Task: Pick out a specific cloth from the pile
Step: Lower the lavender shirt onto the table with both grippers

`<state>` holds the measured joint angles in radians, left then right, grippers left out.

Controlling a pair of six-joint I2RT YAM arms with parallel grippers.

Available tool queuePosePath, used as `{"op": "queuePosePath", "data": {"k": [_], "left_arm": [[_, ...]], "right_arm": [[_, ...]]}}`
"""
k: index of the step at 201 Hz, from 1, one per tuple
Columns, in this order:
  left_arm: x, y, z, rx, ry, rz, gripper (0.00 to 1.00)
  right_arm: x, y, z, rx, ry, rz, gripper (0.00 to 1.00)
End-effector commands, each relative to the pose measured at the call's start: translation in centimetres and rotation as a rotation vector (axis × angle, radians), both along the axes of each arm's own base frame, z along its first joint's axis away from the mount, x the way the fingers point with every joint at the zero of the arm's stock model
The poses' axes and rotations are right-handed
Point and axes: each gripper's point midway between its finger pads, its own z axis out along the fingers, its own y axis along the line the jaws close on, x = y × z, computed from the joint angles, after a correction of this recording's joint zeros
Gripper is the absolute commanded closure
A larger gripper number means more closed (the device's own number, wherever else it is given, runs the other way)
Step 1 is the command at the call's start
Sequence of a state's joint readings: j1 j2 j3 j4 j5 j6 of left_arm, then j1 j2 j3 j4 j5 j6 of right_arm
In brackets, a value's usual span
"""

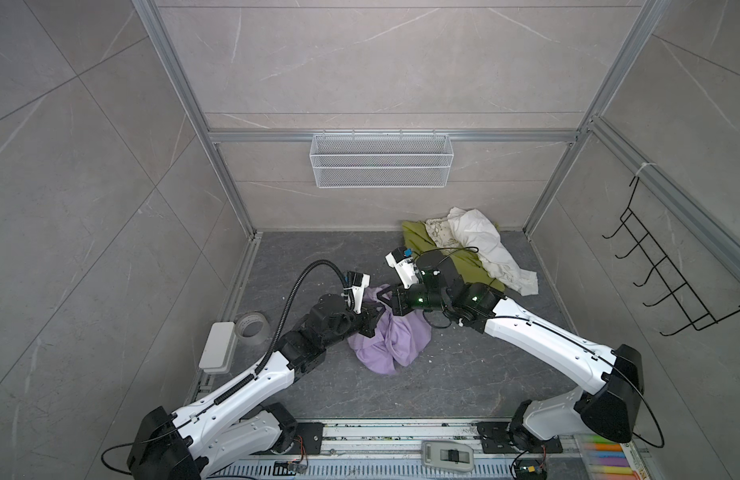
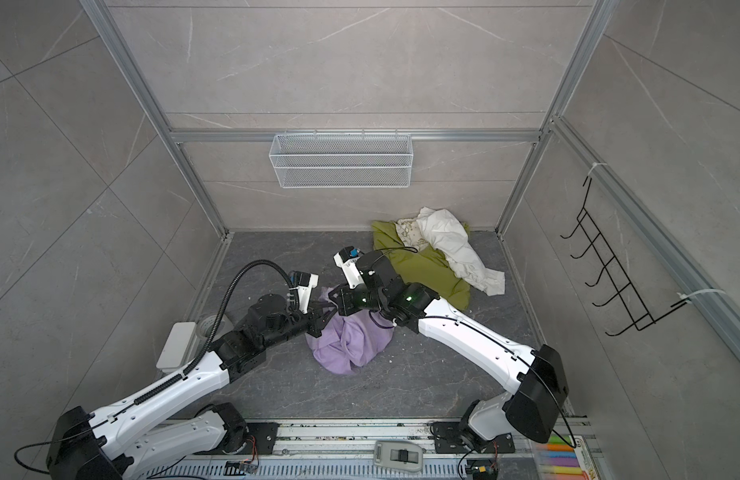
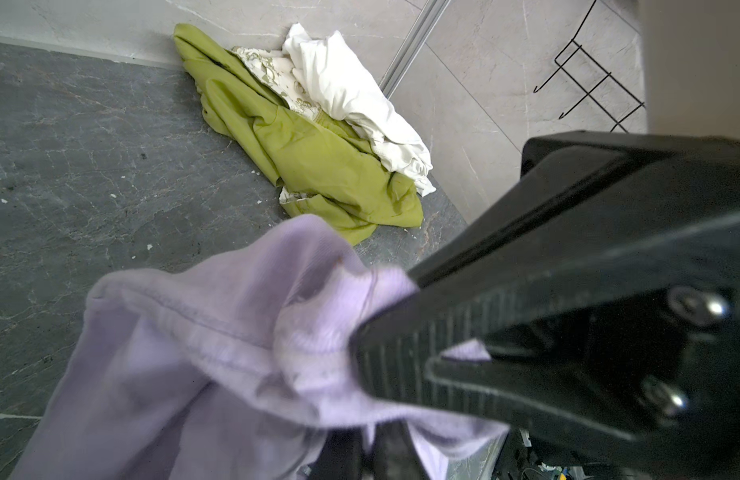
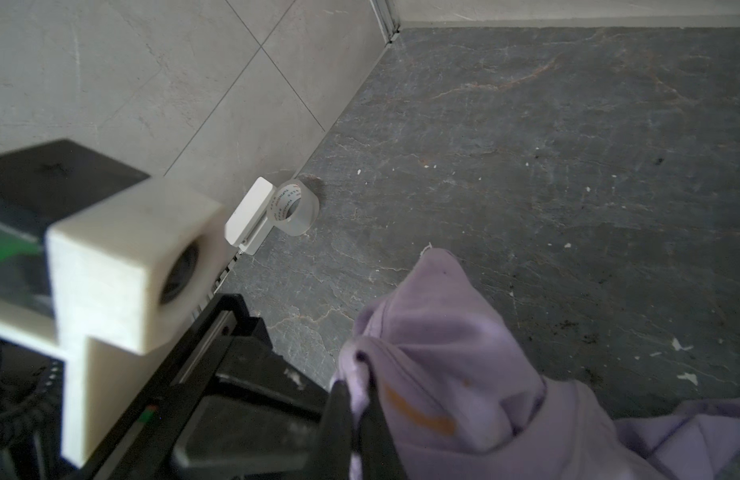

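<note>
left tool [image 1: 376,309]: clamped tight on the upper edge of the cloth [image 1: 395,338].
right tool [image 1: 386,296]: pinched closed on the same cloth, just beside the left tool.
cloth: bunched below both tools, lower folds on the worktop [image 1: 464,374].
pile [image 1: 480,243]: beyond the right tool, apart from the cloth.

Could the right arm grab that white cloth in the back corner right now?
Probably not as it stands: the right gripper is shut on the lavender cloth. The white cloth lies uncovered near that arm, so after letting go, likely yes.

One lavender cloth [image 1: 391,336], one green cloth [image 1: 416,237], two white cloths [image 1: 484,241]
</note>
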<state>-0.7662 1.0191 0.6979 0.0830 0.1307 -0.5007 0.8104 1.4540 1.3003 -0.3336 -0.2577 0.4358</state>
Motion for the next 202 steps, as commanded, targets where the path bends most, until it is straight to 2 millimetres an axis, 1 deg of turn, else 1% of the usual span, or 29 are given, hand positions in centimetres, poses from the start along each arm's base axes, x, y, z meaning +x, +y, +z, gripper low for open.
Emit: {"op": "queuePosePath", "data": {"k": [1, 40, 63, 98, 165, 202], "left_arm": [[0.6, -0.3, 1.1, -0.038, -0.050, 0.016, 1.00], [0.9, -0.4, -0.7, -0.010, -0.018, 0.022, 1.00], [1.0, -0.3, -1.3, -0.002, -0.007, 0.028, 1.00], [1.1, -0.2, -2.4, 0.017, 0.007, 0.042, 1.00], [1.2, -0.1, -4.7, 0.046, 0.043, 0.050, 1.00], [1.2, 0.0, -6.1, 0.069, 0.070, 0.054, 1.00]], "right_arm": [[0.5, 0.1, -0.8, 0.032, 0.039, -0.010, 1.00], [1.3, -0.6, -2.0, 0.020, 0.057, -0.032, 1.00], [1.8, -1.2, -3.0, 0.010, 0.069, -0.047, 1.00], [2.4, -2.0, -5.1, -0.017, 0.100, -0.065, 1.00], [3.4, -3.9, -8.4, -0.045, 0.145, -0.112, 1.00], [3.7, -4.5, -9.9, -0.064, 0.161, -0.124, 1.00]]}}
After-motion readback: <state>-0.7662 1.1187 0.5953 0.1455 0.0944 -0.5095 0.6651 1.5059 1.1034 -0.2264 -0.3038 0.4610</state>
